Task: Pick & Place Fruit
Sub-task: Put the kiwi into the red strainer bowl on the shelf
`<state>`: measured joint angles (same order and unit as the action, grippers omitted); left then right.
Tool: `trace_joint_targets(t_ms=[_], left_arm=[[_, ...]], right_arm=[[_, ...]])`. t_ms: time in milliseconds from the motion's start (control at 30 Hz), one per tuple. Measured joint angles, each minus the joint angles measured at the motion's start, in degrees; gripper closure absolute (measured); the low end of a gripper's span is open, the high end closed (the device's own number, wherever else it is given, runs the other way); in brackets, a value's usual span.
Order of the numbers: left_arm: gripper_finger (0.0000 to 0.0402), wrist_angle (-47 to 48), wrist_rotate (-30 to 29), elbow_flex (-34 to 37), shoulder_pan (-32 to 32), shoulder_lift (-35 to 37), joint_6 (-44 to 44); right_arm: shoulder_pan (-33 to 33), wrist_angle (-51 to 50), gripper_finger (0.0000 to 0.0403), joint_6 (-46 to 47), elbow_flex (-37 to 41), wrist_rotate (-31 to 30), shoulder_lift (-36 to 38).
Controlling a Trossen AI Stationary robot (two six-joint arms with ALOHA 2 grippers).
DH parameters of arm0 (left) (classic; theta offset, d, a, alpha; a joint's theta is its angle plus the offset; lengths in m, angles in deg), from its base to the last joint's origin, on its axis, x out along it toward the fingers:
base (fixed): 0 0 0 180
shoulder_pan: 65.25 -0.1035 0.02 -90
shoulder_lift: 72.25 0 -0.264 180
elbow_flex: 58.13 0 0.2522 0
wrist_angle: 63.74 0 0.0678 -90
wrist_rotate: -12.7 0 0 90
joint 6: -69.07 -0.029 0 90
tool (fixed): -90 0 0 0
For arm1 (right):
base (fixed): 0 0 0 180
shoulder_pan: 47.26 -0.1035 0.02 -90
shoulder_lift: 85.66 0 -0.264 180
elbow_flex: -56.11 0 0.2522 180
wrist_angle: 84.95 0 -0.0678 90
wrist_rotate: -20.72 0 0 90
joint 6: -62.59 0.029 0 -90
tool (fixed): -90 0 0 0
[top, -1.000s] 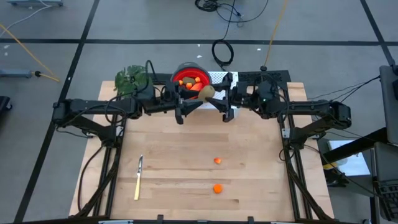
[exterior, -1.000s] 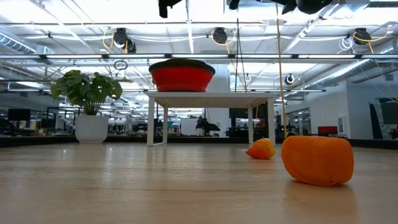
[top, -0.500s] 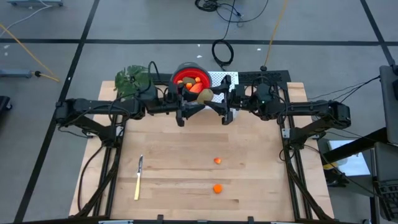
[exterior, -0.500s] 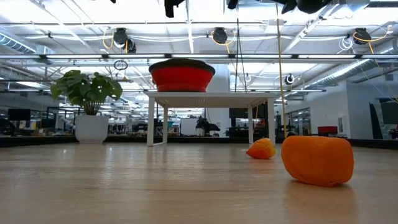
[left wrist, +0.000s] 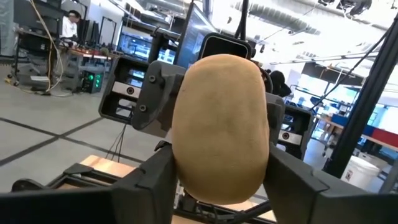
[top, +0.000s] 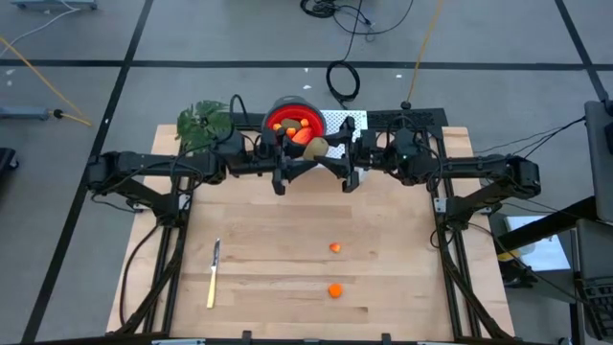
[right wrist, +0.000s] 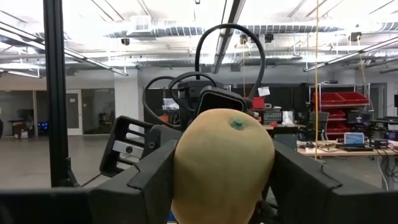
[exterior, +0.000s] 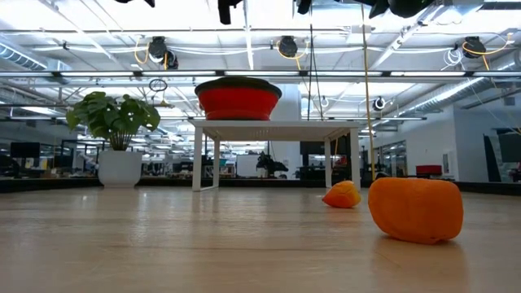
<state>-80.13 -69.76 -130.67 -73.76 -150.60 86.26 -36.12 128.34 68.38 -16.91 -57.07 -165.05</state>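
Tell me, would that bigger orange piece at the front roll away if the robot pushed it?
Probably not far. The orange piece looks blocky and sits flat on the table, so it would likely slide or tumble once. It looks small beside the arms, so it is probably light.

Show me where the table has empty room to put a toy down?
Bare wood lies between the knife and the two orange pieces, and right of them. It is crowded at the far edge, where both grippers meet around a fruit beside the red bowl.
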Motion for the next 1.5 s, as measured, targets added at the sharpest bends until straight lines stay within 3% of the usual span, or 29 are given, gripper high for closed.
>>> trace_joint_targets(t_ms=[133,400,567,1500], left_arm=[[0.0239,0.0,0.1,0.0,0.0,0.0,0.1],[0.0221,0.9,1.5,0.0,0.1,0.1,0.9],[0.0234,1.4,2.1,0.0,0.5,0.1,1.8],[0.0231,2.2,0.9,0.0,1.0,0.0,2.2]], right_arm=[[0.0,0.0,0.0172,0.0,0.0,0.1,0.0],[0.6,0.0,0.0153,0.0,0.0,7.1,0.0],[0.9,0.3,0.0152,-1.1,0.0,7.6,0.0],[0.9,2.0,0.0151,-5.2,0.0,3.0,0.0]])
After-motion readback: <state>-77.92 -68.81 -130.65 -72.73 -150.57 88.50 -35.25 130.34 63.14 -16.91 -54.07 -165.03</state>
